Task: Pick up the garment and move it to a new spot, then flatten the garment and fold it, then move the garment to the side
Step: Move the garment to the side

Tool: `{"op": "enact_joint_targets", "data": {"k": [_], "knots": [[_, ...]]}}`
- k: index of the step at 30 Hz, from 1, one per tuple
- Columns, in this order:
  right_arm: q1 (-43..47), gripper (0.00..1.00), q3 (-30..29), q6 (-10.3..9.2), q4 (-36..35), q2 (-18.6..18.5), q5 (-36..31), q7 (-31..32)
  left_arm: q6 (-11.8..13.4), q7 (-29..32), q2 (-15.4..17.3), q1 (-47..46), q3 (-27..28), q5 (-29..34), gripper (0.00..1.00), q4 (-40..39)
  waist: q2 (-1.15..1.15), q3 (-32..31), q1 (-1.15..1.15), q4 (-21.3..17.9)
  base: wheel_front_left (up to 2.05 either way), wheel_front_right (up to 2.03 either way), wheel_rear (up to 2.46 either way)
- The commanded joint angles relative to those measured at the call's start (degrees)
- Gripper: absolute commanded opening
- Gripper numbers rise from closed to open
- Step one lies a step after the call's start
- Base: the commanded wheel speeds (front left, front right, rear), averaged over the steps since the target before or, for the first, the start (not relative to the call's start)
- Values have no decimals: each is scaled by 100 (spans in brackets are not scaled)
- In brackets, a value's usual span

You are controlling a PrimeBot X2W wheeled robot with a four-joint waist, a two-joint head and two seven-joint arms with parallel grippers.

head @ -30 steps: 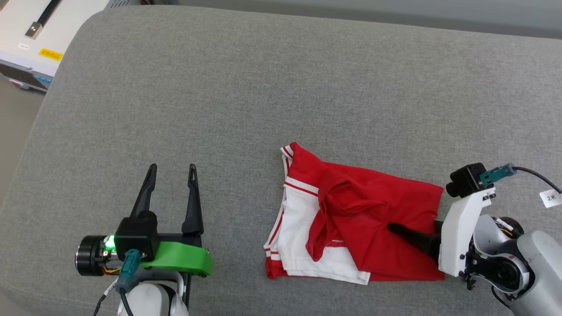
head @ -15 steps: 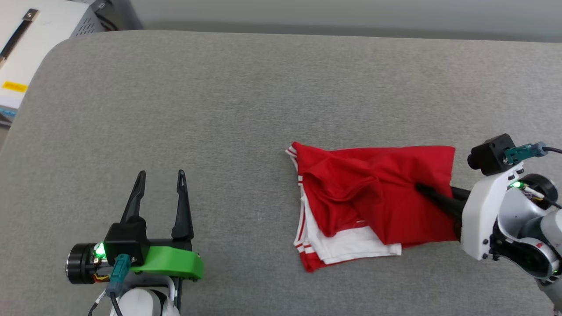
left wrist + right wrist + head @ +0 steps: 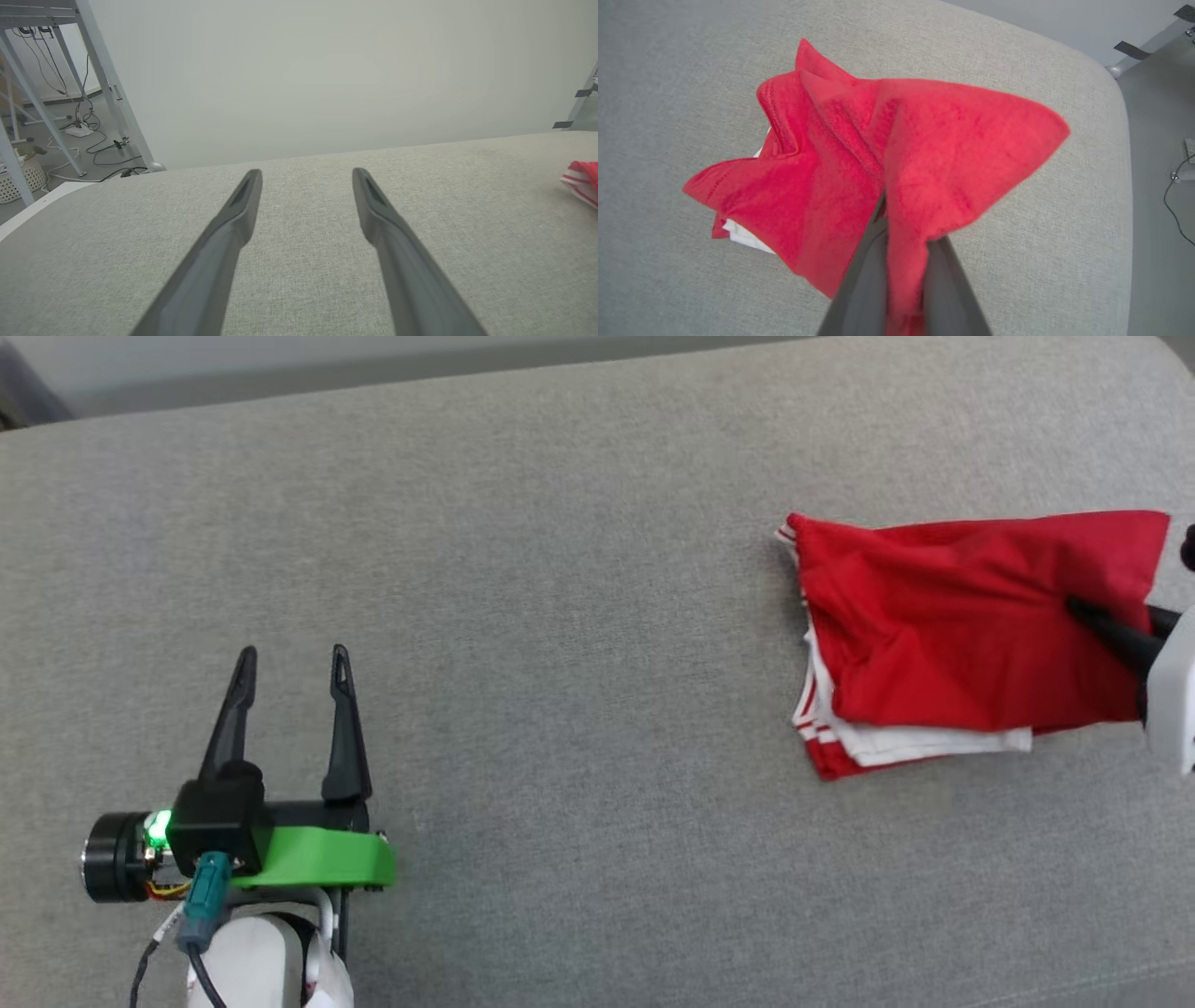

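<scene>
The garment (image 3: pixel 943 625) lies lengthwise left-right, right hand (image 3: pixel 1075 607) gripping its right end.

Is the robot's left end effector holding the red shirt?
No, the left end effector hangs open over the grey cushion, apart from the garment, which the right end effector pinches.

Overhead, low wrists; garment (image 3: pixel 971 625) in right gripper only

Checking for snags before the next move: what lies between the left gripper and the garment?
Bare grey upholstery, with nothing on it, runs from the left gripper to the garment, as the head view shows.
</scene>
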Motion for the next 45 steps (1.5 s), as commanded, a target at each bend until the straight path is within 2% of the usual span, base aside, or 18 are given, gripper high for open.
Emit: {"op": "enact_joint_targets", "data": {"k": [1, 10, 14, 20, 21, 22, 28, 33, 38, 42, 45], "knots": [[-211, 0, -15, -5, 133, -43, -102, 13, 33, -33, 80, -124, 48, 42, 100, -60, 0, 574, 0, -509, 0, 0, 0], [-1087, 0, 0, -5, 1749, -450, -750, -192, 36, -33, 242, -407, 23, 155, 100, -332, 0, 1159, 0, -476, 0, 0, 0], [-1491, 0, -32, -5, 2507, -395, -1102, -446, 53, -33, 288, -451, 19, 174, 100, -418, 0, 1305, 0, -415, 0, 0, 0], [-1879, 0, -88, -5, 3423, -39, -1351, -828, 92, -33, 303, -460, -13, 185, 100, -463, 0, 1315, 0, -346, 0, 0, 0], [-1890, 22, -62, -5, 3517, 11, -1356, -834, 107, -33, 297, -452, -14, 183, 100, -456, 0, 1277, 0, -334, 0, 0, 0], [-1925, 100, -49, -5, 3601, 44, -1428, -947, 124, -33, 290, -434, -12, 177, 100, -445, 0, 1213, 0, -326, 0, 0, 0], [-1921, 100, -324, -5, 4137, 87, -1879, -1778, 171, -33, 196, -279, -90, 114, 100, -350, 0, 689, 0, -144, 0, 0, 0], [-1777, 100, -759, -5, 4064, 218, -2349, -2852, 196, -33, 131, -43, -126, 33, 100, -257, 0, 227, 0, 56, 0, 0, 0], [-1457, 100, -1491, -5, 3539, 793, -2870, -3882, 209, -33, 91, 221, -120, -52, 100, -167, 0, -169, 0, 276, 0, 0, 0], [-999, 100, -2045, -5, 2685, 1378, -3298, -4115, 211, -33, 56, 332, -151, -91, 100, -92, 0, -405, 0, 471, 0, 0, 0], [-525, 100, -2465, -5, 1805, 1953, -3558, -4146, 235, -33, 35, 403, -144, -114, 100, -53, 0, -558, 0, 602, 0, 0, 0]]}}
